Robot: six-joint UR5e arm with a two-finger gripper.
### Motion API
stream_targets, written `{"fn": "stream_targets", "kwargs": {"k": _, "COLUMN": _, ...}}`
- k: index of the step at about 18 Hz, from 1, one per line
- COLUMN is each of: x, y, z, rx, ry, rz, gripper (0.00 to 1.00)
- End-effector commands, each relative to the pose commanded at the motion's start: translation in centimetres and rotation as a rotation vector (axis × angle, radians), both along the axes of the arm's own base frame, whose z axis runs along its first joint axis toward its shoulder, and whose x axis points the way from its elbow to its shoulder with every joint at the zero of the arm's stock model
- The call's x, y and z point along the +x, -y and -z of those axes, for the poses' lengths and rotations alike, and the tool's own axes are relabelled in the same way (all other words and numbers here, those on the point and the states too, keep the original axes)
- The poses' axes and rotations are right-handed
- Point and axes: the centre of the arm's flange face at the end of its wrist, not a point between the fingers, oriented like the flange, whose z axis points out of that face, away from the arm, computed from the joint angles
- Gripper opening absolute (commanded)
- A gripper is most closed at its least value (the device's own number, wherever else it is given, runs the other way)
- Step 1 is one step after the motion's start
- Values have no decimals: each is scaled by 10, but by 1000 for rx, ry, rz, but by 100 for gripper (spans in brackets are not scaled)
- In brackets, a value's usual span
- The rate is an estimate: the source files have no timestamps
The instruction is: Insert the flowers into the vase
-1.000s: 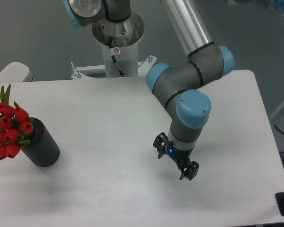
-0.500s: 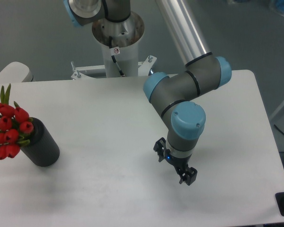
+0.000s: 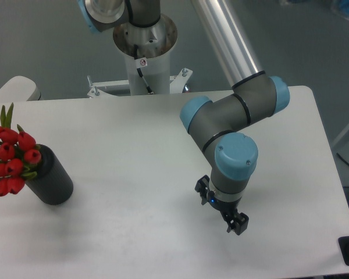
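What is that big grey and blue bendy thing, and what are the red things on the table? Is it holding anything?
The bendy thing is a robot arm. It has grey tubes and blue caps at its joints, a bit like elbows. At its tip is a small black gripper with two fingers for grabbing things. It carries nothing; the fingers are open.

The picture is taken by one camera fixed up high, looking down at a white table.

The red things are flowers, red buds with green leaves. They stick out of a black vase shaped like a thick tube, standing tilted at the table's left edge. The gripper is far from them, near the right side.
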Motion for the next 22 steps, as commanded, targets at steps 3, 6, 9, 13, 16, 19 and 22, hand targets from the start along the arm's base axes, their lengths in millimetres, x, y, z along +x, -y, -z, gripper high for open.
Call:
{"fn": "stream_targets", "kwargs": {"k": 3, "x": 0, "y": 1, "z": 2, "rx": -3, "ry": 6, "rz": 0, "gripper": 100}}
{"fn": "stream_targets", "kwargs": {"k": 6, "x": 1, "y": 2, "z": 3, "rx": -3, "ry": 6, "rz": 0, "gripper": 100}}
{"fn": "stream_targets", "kwargs": {"k": 9, "x": 2, "y": 3, "z": 4, "rx": -2, "ry": 4, "rz": 11, "gripper": 100}}
{"fn": "stream_targets", "kwargs": {"k": 13, "x": 3, "y": 4, "z": 5, "rx": -2, "ry": 3, "rz": 17, "gripper": 100}}
{"fn": "stream_targets", "kwargs": {"k": 16, "x": 4, "y": 4, "z": 5, "rx": -2, "ry": 3, "rz": 17, "gripper": 100}}
{"fn": "stream_targets", "kwargs": {"k": 19, "x": 4, "y": 4, "z": 6, "rx": -2, "ry": 4, "rz": 17, "gripper": 100}}
{"fn": "stream_targets", "kwargs": {"k": 22, "x": 4, "y": 4, "z": 5, "rx": -2, "ry": 3, "rz": 17, "gripper": 100}}
